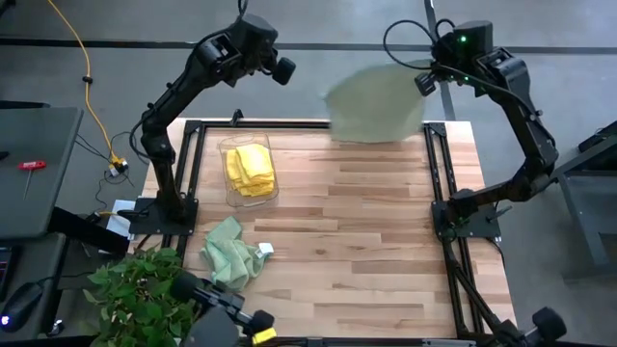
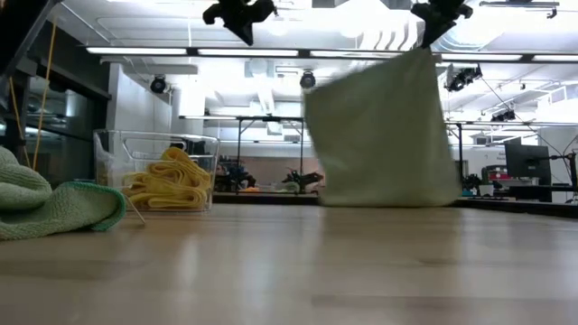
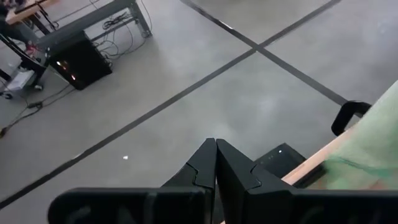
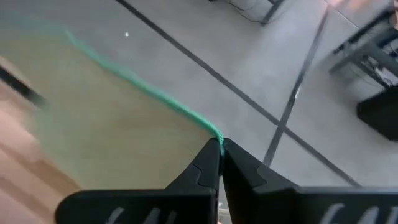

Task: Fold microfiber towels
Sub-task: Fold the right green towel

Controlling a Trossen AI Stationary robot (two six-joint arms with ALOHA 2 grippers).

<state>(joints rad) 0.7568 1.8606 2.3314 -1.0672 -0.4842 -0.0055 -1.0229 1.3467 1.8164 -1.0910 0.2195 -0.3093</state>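
A pale sage green microfiber towel [image 1: 376, 104] hangs over the table's far edge, blurred, from my right gripper [image 1: 427, 82], which is shut on it. It shows as a broad sheet in the low view [image 2: 384, 135]. My left gripper [image 1: 284, 69] is shut on nothing, high above the far edge and left of the towel; its wrist view shows the towel [image 3: 373, 143] off to one side. Yellow towels [image 1: 249, 171] lie folded in a clear bin [image 1: 231, 198]. Another green towel [image 1: 231, 253] lies crumpled at the near left. My right gripper pinches one upper corner of the green towel [image 4: 213, 135], where the darker green hem ends, between its two fingertips. The fingers slant downward from the far right. The towel hangs below them as a spread sheet [image 2: 384, 135]; whether its lower edge touches the table I cannot tell.
A leafy plant [image 1: 135, 289] stands off the table's near left corner. Black frame rails [image 1: 434, 173] run along the table's left, right and far sides. Bare wood [image 1: 357, 241] lies between the bin and the right rail.
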